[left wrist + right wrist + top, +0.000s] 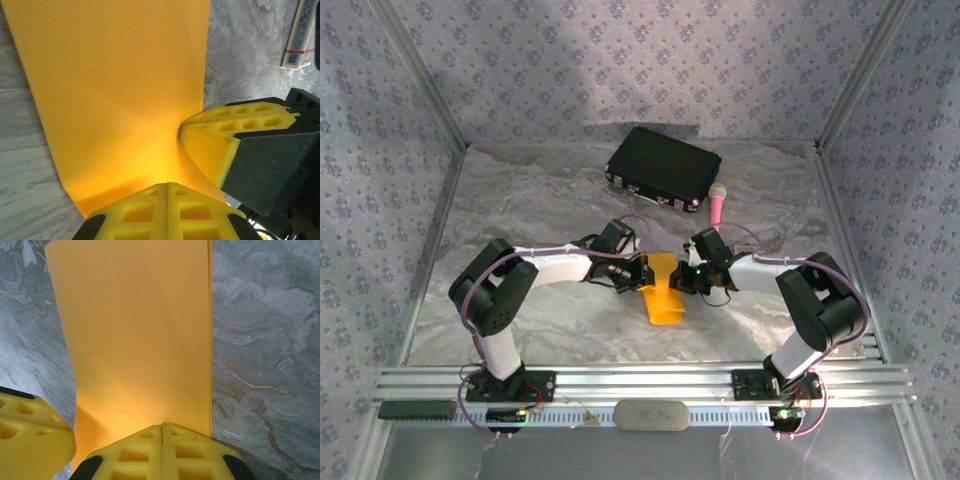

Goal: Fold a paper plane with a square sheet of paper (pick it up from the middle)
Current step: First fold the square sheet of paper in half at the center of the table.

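Your left gripper (638, 272) and right gripper (682, 275) were both clamped shut on the square sheet of paper (662, 297), held between them at mid-table (550, 200). Bare table lay open at 6 o'clock, while the black case (663, 165) and pink microphone (717, 203) stood at 12. The pinched edges were hidden inside the fingers (150, 212).

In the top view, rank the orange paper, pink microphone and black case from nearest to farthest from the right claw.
1. The orange paper, clamped in the right claw and lying just to its left.
2. The pink microphone, beyond the claw toward the back.
3. The black case, farthest, at back centre.
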Robot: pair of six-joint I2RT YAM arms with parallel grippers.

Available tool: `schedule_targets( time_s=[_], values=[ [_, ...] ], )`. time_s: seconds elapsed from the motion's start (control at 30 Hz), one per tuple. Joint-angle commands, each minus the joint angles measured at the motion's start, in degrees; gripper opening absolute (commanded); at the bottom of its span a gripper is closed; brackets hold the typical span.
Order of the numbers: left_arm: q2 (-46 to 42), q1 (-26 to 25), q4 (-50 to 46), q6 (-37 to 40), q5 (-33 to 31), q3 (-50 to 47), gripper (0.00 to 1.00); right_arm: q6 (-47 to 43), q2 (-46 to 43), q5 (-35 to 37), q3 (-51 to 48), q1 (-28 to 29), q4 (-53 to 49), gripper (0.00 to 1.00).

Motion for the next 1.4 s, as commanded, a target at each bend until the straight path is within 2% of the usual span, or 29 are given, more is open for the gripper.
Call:
schedule_targets(
  time_s=[0.0, 0.13, 0.5, 0.73, 0.87, 1.07, 1.37],
  values=[
    [0.92, -0.79, 5.57, -2.23, 1.61, -1.66, 0.00, 0.60, 0.79, 4.93, -2.29, 0.01, -5.92, 0.00],
    [2.01, -0.75, 5.73, -2.01, 1.45, -3.14, 0.00, 0.59, 0.74, 5.02, -2.56, 0.04, -5.79, 0.00],
    [1.70, -0.68, 5.97, 1.39, -3.80, -10.39, 0.00, 0.26, 0.52, 5.02, -3.13, -0.27, -5.83, 0.00],
    [-5.65, -1.01, 1.20, -0.93, -5.79, -6.62, 0.00, 0.33, 0.01, 5.08, -3.36, -0.42, -5.82, 0.00],
    [-8.33, -1.41, 3.11, -3.83, -4.95, -6.34, 0.00, 0.29, -0.44, 5.18, -3.41, -0.55, -5.96, 0.00],
    [-5.72, -4.16, 8.05, -6.13, -1.79, -7.30, 0.00, -0.08, -0.80, 5.02, -3.93, -1.28, -6.23, 0.00],
    [-2.00, -5.00, 9.14, -5.34, -2.84, -11.19, 0.00, 0.13, -0.71, 5.01, -4.20, -1.24, -5.82, 0.00]
  ],
)
